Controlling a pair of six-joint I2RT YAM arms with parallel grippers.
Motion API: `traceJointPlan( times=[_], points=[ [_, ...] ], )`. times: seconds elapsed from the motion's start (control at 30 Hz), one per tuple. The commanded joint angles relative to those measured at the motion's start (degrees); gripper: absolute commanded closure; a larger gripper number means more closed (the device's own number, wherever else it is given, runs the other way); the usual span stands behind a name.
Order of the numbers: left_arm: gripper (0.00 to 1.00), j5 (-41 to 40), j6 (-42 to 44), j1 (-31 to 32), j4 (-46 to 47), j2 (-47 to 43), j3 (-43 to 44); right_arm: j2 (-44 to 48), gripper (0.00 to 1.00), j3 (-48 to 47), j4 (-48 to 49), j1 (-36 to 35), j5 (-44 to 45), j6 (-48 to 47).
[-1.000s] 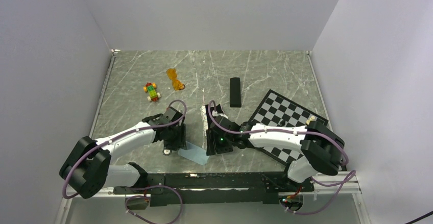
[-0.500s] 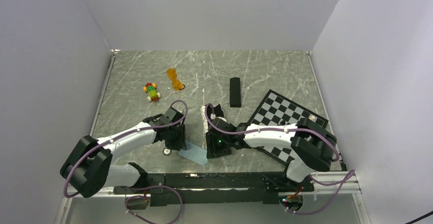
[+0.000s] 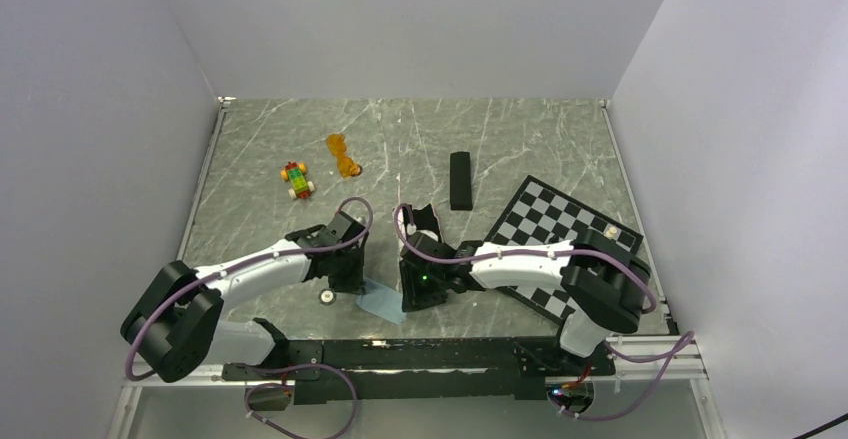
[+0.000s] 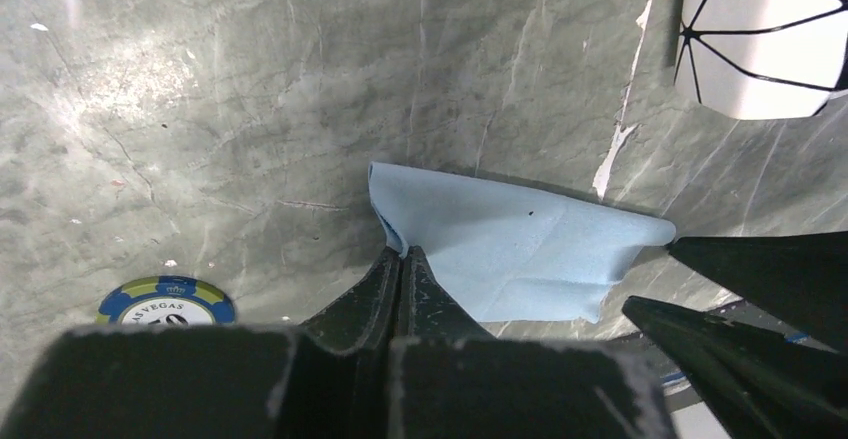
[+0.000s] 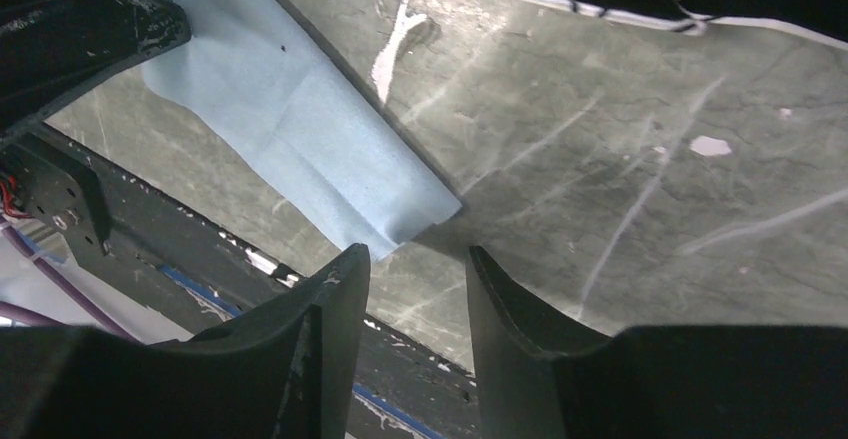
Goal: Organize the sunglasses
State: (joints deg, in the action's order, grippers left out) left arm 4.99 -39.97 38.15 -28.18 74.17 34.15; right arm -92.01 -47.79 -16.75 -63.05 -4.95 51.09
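The orange translucent sunglasses [image 3: 343, 156] lie far back on the marble table, away from both arms. No black wire-framed pair shows. A light blue cloth [image 3: 383, 304] lies near the front edge. My left gripper [image 4: 402, 254] is shut on the cloth's [image 4: 510, 249] near-left corner, which is pinched up between the jaws. My right gripper [image 5: 418, 254] stands open just short of the cloth's [image 5: 290, 109] other corner, with nothing between its fingers. From above, the left gripper [image 3: 350, 277] and right gripper [image 3: 412, 294] flank the cloth.
A white case with black lines [image 3: 408, 221] sits behind the right gripper and a black oblong case [image 3: 460, 179] farther back. A toy car [image 3: 296, 179] is at back left, a chessboard [image 3: 560, 229] at right, and a poker chip [image 4: 165, 301] beside the left gripper.
My left gripper has closed on the cloth's corner. My right gripper has slid left toward the cloth and its jaws have narrowed somewhat.
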Motion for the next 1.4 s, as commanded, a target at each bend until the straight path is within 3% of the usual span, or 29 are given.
traceJointPlan(
  times=[0.0, 0.33, 0.7, 1.0, 1.37],
  points=[
    [1.0, -4.23, -4.17, 1.93, -3.78, -2.02, -2.95, -1.97, 0.58, -3.84, -0.82, -1.38, 1.8, 1.24],
    [1.0, -7.3, -11.97, 2.73, -1.73, -8.0, -7.95, -3.29, 0.62, -6.0, -4.01, -2.76, 4.83, 1.03],
    [1.0, -6.05, -14.17, 2.83, 0.5, -9.38, -10.37, -6.42, 0.67, -8.52, -4.69, -4.15, 5.87, 0.32],
    [1.0, -5.97, -14.66, 2.98, 1.07, -11.33, -11.15, -8.37, 0.78, -10.04, -4.52, -4.19, 7.0, -0.44],
    [1.0, -5.52, -14.56, 3.02, 2.21, -12.45, -11.28, -8.72, 1.0, -10.42, -3.44, -4.23, 8.12, -1.37]
  ],
)
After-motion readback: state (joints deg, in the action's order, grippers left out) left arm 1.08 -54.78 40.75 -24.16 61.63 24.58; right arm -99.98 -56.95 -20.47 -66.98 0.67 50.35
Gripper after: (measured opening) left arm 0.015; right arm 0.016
